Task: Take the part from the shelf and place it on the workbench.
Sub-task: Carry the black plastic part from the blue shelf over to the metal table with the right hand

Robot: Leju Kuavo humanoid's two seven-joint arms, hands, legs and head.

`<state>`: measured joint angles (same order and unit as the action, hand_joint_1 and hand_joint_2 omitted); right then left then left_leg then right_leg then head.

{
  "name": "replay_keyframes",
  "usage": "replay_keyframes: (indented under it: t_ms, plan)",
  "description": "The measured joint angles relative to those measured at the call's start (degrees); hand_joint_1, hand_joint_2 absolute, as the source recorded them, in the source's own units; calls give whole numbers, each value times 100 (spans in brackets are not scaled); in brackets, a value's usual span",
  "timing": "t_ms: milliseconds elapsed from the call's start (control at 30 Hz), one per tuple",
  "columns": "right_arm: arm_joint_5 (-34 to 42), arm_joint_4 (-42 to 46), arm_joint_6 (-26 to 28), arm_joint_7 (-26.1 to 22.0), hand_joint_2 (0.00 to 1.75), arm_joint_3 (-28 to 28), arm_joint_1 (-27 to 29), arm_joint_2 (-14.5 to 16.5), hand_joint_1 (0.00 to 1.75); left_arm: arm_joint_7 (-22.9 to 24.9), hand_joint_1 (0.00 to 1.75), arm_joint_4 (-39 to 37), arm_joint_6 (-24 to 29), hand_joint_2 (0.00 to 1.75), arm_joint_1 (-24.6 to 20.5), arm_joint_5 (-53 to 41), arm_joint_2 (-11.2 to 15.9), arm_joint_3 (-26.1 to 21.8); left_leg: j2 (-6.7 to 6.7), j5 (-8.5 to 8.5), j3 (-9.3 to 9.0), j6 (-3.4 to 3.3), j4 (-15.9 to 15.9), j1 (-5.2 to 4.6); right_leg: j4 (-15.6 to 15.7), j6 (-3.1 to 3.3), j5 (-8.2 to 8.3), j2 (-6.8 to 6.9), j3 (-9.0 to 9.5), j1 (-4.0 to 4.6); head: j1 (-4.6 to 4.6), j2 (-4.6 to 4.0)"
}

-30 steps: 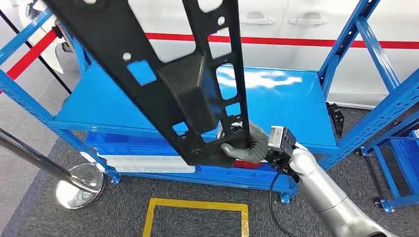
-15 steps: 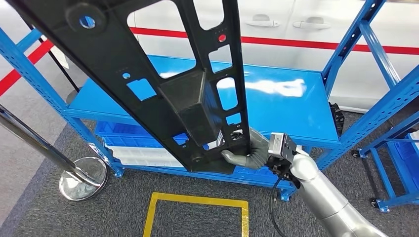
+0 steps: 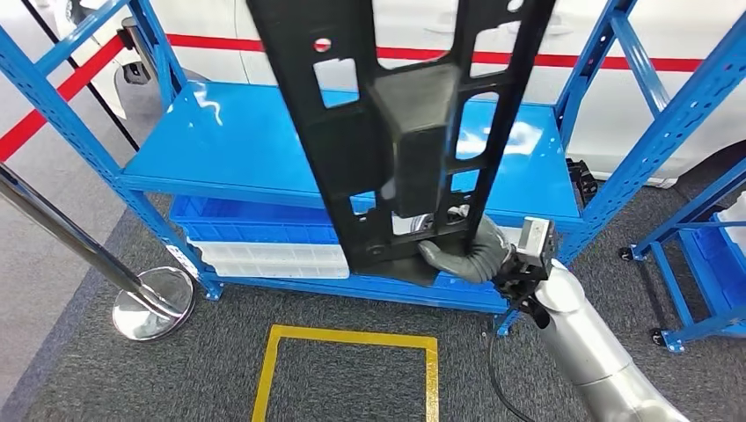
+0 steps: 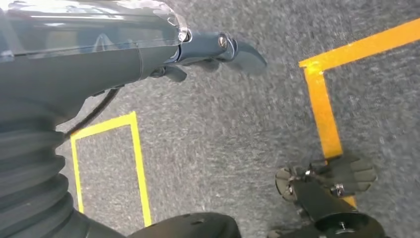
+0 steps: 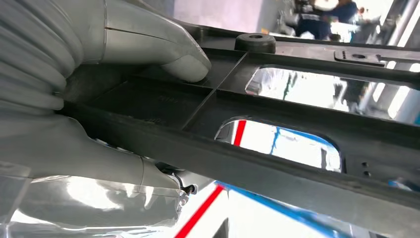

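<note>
1. I see the blue steel shelf rack (image 3: 264, 149) across my head view, its middle deck bare and glossy, with blue and white plastic bins (image 3: 264, 251) on the level below.
2. The long black perforated frame part (image 3: 396, 132) is off the shelf, held up in front of the rack, rising from the right hand past the top of the view.
3. My right hand (image 3: 471, 255) grips the part's lower end; in the right wrist view the thumb (image 5: 168, 54) presses on a ribbed panel, and its fingers wrap the underside.
4. A chrome stanchion post with a round base (image 3: 149, 308) stands left of the rack on grey carpet.
5. My left hand (image 4: 218, 49) hangs over the carpet and yellow floor tape (image 4: 322, 109), fingers holding nothing, loosely extended.
</note>
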<state>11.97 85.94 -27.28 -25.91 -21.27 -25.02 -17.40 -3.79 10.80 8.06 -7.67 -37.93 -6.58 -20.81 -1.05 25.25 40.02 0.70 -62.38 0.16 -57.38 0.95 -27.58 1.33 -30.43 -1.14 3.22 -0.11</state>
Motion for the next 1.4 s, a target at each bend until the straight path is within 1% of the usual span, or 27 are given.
replay_keyframes:
  t_ms: [67, 100, 133, 167, 233, 300, 367, 433, 467, 500, 567, 600, 633, 667, 733, 800, 867, 933, 967, 1033, 1100, 1133, 1167, 1200, 1267, 1333, 1400]
  plan:
    - [20, 6, -15, -5, 175, 117, 19, -19, 175, 31, 0, 0, -24, 175, -40, -1, -1, 1, 7, 562, 155, 57, -718, 7, -5, 31, 131, 0, -163, 6, 0, 0]
    - [22, 2, -26, 0, 175, 153, 25, -30, 175, 35, 0, 0, -27, 175, -52, 6, 0, 1, 8, 684, 188, 78, -1033, 11, -11, 28, 196, -1, -249, 7, 1, 0]
    - [20, -7, -37, 9, 175, 177, 26, -38, 175, 36, 0, 0, -27, 175, -59, 13, 0, 0, 10, 670, 153, 94, -1206, 15, -19, 19, 260, -3, -338, 6, 1, 0]
    - [15, -21, -50, 22, 175, 194, 23, -39, 175, 34, 0, 0, -24, 175, -64, 21, 0, -1, 10, 548, 26, 101, -1184, 20, -29, 4, 322, -6, -428, 4, 1, 0]
    - [-2, -50, -76, 50, 175, 223, 1, -39, 175, 26, 0, 0, -17, 175, -71, 32, 0, -2, -4, 293, -485, 85, -594, 31, -57, -41, 431, -13, -578, -2, 1, 0]
    - [-25, -67, -93, 71, 175, 248, -42, -39, 175, 14, 0, 0, -12, 175, -77, 33, -4, -2, -40, 317, -1010, 22, 194, 22, -75, -107, 533, -18, -672, 7, 2, 0]
    - [-48, -84, -101, 81, 175, 269, -76, -34, 175, 8, 0, 0, -11, 175, -77, 28, -13, -2, -56, 374, -1164, -60, 532, 1, -51, -182, 644, -21, -707, 9, 1, 0]
    - [-63, -105, -107, 84, 175, 289, -81, -2, 175, 9, 0, -1, -14, 175, -78, 21, -33, -2, -33, 270, -1086, -160, 557, 14, -44, -246, 646, -35, -751, 2, 0, 0]
    - [-67, -115, -109, 84, 175, 307, -77, 27, 175, 11, 0, -1, -15, 175, -83, 19, -41, -2, -18, 202, -1038, -218, 570, 19, -137, -264, 502, -44, -798, -4, -1, 0]
    - [-71, -126, -110, 84, 175, 329, -75, 59, 175, 12, 0, -1, -15, 175, -90, 16, -49, -2, -2, 131, -977, -265, 582, 23, -348, -271, 253, -52, -869, -8, -1, 0]
    - [-73, -151, -111, 85, 175, 367, -71, 133, 175, 14, 0, 0, -15, 175, -100, 13, -50, -2, 21, 7, -825, -315, 571, 1, -1064, -273, -321, -64, -1040, -19, -1, 0]
    - [-73, -164, -111, 85, 175, 378, -66, 171, 175, 14, 0, 0, -16, 175, -101, 12, -50, -2, 31, -50, -744, -319, 564, -11, -1423, -277, -472, -68, -1099, -19, -1, 0]
    - [-73, -176, -111, 86, 175, 383, -60, 208, 175, 14, 0, 0, -16, 175, -100, 12, -51, -2, 40, -103, -662, -320, 552, -22, -1655, -277, -482, -70, -1101, -17, -1, 0]
    - [-74, -184, -111, 86, 175, 387, -55, 239, 175, 14, 0, 0, -17, 175, -99, 11, -52, -2, 47, -152, -579, -317, 537, -30, -1702, -269, -374, -70, -1018, -15, 0, 0]
    - [-75, -189, -111, 86, 175, 393, -52, 277, 175, 13, 0, 0, -17, 175, -99, 6, -58, -2, 54, -230, -438, -301, 495, -44, -1185, -202, -70, -62, -560, 6, 0, 0]
    - [-75, -182, -111, 86, 175, 403, -61, 289, 175, 12, 0, 0, -20, 175, -103, -1, -74, -2, 65, -302, -341, -258, 458, -54, -376, -114, -55, -33, -19, 53, 0, 0]
    - [-74, -176, -112, 86, 175, 411, -69, 291, 175, 11, 0, 0, -23, 175, -105, -3, -86, -2, 76, -394, -286, -190, 465, -29, 30, -83, -150, -36, 190, 98, 1, 0]
    - [-75, -174, -125, 91, 175, 413, -72, 291, 175, 10, 0, 0, -28, 175, -103, -2, -88, -2, 69, -430, -248, -116, 500, -13, 139, -65, -50, -46, 167, 96, 1, 0]
    - [-76, -173, -134, 96, 175, 413, -74, 291, 175, 10, 0, 0, -30, 175, -101, -1, -89, -2, 66, -332, -211, -83, 443, -12, 180, -42, 18, -36, 140, 80, 1, 0]
    - [-78, -171, -148, 102, 175, 412, -78, 290, 175, 10, 0, 0, -29, 175, -97, 1, -87, -2, 64, 128, -52, -13, -27, 6, 225, -12, 135, 2, 56, 41, 2, 0]
    - [-78, -172, -152, 105, 175, 412, -74, 285, 175, 10, 0, 0, -28, 175, -93, 3, -87, -2, 68, 561, 138, 61, -785, 44, 179, -12, 208, 18, -76, 25, 2, 0]
    - [-79, -173, -156, 107, 175, 411, -70, 282, 175, 10, 0, 0, -28, 175, -91, 4, -87, -2, 69, 617, 159, 96, -1030, 65, 140, -27, 235, 24, -146, 14, 2, 0]
    - [-79, -174, -158, 110, 175, 411, -66, 280, 175, 10, 0, 0, -28, 175, -89, 5, -87, -2, 69, 562, 89, 130, -1082, 87, 93, -46, 256, 28, -219, -6, 2, 0]
    - [-79, -175, -160, 112, 175, 410, -64, 280, 175, 10, 0, 0, -28, 175, -90, 5, -86, -2, 69, 428, -81, 164, -912, 111, 36, -67, 271, 28, -289, -32, 2, 0]
    - [-79, -172, -161, 112, 175, 411, -65, 279, 175, 9, 0, 0, -28, 175, -100, 5, -86, -2, 40, 235, -560, 225, -206, 142, -89, -130, 292, 21, -430, -73, 2, 0]
    - [-80, -169, -163, 114, 175, 413, -68, 279, 175, 5, 0, 0, -28, 175, -107, 5, -85, -2, -9, 226, -806, 185, 249, 130, -168, -220, 342, 0, -530, -69, 2, 0]
    - [-81, -169, -175, 118, 175, 417, -67, 286, 175, 3, 0, 0, -22, 175, -104, 5, -80, -3, -28, 198, -772, 67, 293, 102, -163, -321, 433, -22, -574, -67, 0, 0]
